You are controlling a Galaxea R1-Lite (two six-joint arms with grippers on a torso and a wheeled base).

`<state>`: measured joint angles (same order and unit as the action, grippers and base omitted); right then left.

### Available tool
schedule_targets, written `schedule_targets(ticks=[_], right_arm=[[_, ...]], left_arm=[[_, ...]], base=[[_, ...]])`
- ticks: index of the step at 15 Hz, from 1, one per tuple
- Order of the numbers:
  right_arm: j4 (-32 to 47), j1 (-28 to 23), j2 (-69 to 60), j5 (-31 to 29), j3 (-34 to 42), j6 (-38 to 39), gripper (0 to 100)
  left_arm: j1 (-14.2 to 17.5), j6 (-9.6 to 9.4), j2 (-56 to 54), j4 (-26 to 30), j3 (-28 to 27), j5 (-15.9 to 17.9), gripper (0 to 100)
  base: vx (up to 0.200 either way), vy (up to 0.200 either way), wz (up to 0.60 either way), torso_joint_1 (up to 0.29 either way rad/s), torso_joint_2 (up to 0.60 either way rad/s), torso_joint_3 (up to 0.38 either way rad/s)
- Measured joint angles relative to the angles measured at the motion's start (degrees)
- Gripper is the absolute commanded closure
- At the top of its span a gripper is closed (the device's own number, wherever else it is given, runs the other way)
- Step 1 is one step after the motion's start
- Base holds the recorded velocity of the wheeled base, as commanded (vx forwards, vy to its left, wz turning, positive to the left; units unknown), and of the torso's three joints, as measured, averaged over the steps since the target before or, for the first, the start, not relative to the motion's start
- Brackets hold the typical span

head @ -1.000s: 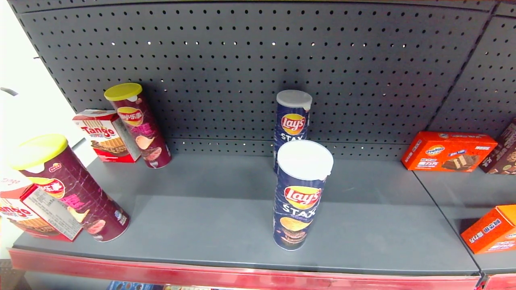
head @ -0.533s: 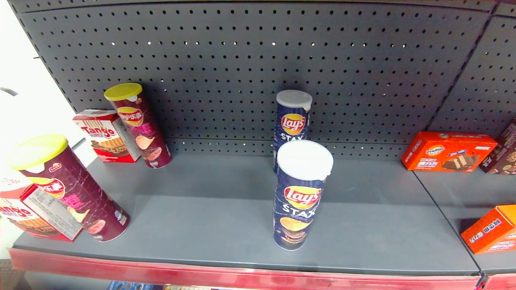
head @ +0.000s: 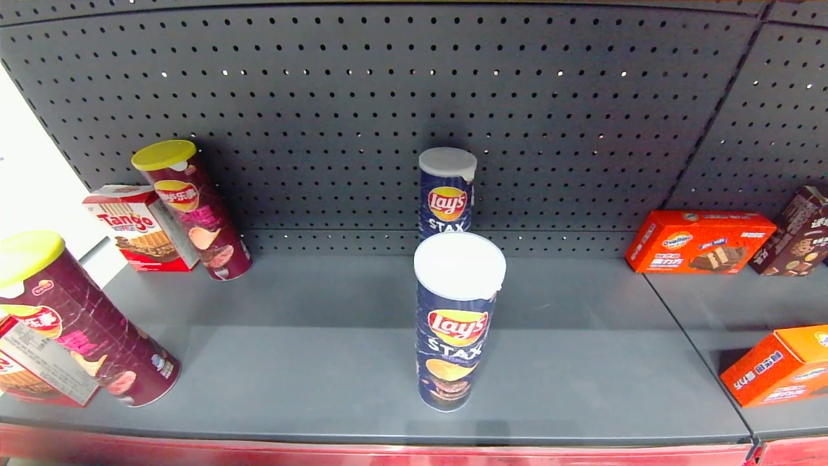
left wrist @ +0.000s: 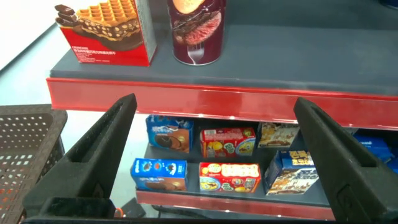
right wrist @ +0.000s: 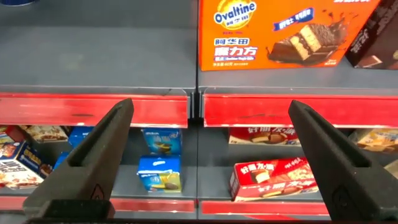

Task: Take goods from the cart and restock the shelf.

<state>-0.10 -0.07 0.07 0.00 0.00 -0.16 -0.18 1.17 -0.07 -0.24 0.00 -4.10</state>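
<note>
— Dark grey perforated back panel (head: 388, 97) is rising behind the grey metal shelf (head: 310, 362). Where are the goods standing?
— Mid-shelf: a navy cylindrical white-lidded chip can (head: 456, 336) is standing near, a second navy can (head: 446, 200) far behind it. A maroon yellow-lidded can (head: 84, 330) is sitting near-left.
— And the tools?
— Left tool (left wrist: 214, 104) and right tool (right wrist: 211, 107) are both gaping wide, gripping nothing, before the shelf's red front edge (right wrist: 93, 111).
</note>
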Motion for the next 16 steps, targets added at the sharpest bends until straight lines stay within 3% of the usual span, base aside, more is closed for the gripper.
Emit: schedule_targets(ticks=[16], right_arm=[[0.05, -0.02, 0.00, 0.10, 0.00, -0.13, 0]], left_arm=[[0.00, 0.13, 0.00, 0.00, 0.00, -0.02, 0]], base=[[0.000, 0.000, -0.04, 0.000, 0.00, 0.000]])
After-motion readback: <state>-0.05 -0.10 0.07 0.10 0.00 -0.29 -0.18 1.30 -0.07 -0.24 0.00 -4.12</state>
